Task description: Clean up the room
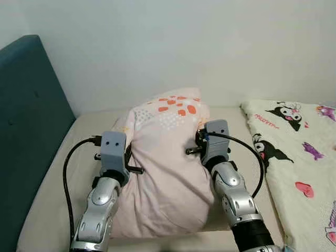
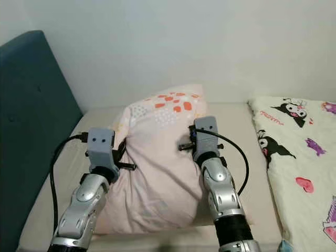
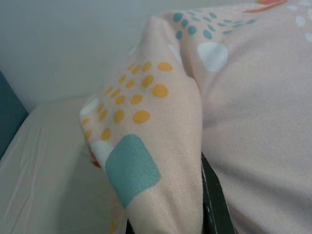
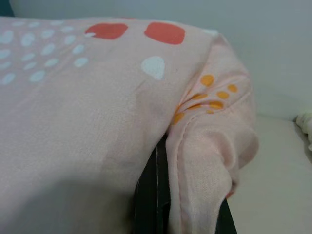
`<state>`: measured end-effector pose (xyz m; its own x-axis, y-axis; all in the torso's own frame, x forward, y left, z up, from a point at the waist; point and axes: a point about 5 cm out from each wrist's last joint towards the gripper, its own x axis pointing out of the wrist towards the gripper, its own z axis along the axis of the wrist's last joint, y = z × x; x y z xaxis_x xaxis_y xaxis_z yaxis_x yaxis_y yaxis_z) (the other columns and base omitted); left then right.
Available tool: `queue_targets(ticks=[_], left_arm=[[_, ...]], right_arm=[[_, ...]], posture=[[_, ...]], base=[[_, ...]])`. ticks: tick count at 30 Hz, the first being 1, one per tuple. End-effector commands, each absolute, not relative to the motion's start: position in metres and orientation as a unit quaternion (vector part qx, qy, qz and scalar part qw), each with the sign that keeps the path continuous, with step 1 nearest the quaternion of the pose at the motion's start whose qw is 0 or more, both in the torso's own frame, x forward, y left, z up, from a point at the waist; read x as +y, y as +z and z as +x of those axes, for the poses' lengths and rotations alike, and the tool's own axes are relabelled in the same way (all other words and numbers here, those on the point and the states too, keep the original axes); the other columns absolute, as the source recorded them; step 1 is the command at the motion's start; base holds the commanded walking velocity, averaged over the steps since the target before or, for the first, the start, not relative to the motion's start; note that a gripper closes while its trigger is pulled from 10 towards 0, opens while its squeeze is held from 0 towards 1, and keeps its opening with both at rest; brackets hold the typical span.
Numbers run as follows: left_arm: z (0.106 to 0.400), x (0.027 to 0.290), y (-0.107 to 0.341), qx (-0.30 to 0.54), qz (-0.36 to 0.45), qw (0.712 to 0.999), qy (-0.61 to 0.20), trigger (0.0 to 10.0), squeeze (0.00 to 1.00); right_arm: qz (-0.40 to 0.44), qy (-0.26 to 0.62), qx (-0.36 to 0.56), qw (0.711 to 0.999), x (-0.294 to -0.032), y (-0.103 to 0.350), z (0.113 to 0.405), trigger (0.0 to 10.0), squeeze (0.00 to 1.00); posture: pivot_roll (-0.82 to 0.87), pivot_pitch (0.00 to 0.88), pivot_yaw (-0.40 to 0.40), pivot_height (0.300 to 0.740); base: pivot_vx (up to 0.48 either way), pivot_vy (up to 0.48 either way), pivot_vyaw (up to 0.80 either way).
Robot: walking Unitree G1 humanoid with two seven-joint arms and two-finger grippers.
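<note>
While the pink pillow (image 1: pixel 168 157) hangs upright over the mattress (image 1: pixel 58 173), both pincers grip it: the left pincer (image 1: pixel 127 157) is closed on a fold at the pillow's left edge, the right pincer (image 1: pixel 198 143) closed on a fold at its right edge. To set it down well, both arms should probably move together and level, so neither fold slips free. Left of the pillow rises the teal headboard (image 1: pixel 26 131); right of the pillow lies a cartoon-print blanket (image 1: pixel 299 157), apart from it. Nothing appears to block the pillow.
</note>
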<state>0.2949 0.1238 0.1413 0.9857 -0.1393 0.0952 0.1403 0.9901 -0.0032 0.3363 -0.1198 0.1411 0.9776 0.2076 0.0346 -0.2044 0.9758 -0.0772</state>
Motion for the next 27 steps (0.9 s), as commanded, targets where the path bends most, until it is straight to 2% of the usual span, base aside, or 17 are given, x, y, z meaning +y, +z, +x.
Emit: queue_targets(ticks=[1, 6, 20, 27], left_arm=[[0.293, 0.128, 0.145, -0.066, -0.007, 0.996, -0.061, 10.0, 0.00], [0.292, 0.132, 0.136, -0.053, -0.012, 0.997, -0.052, 10.0, 0.00], [0.285, 0.137, 0.093, 0.031, -0.007, 0.999, -0.021, 10.0, 0.00], [0.285, 0.135, 0.091, 0.032, -0.003, 0.999, -0.029, 10.0, 0.00]], right_arm=[[-0.011, 0.110, -0.016, 0.994, -0.113, 0.139, 0.335, 10.0, 0.00], [0.019, 0.102, 0.025, 0.994, -0.117, 0.122, 0.331, 10.0, 0.00], [-0.009, 0.080, 0.085, 0.993, -0.131, 0.079, 0.317, 10.0, 0.00], [-0.012, 0.051, 0.087, 0.995, -0.135, 0.075, 0.317, 10.0, 0.00]], posture=[[0.05, 0.006, -0.019, 0.740], [0.05, 0.005, -0.017, 0.740], [0.05, 0.000, -0.015, 0.740], [0.05, 0.000, -0.015, 0.740]], base=[[0.000, 0.000, 0.00], [0.000, 0.000, 0.00], [0.000, 0.000, 0.00], [0.000, 0.000, 0.00]])
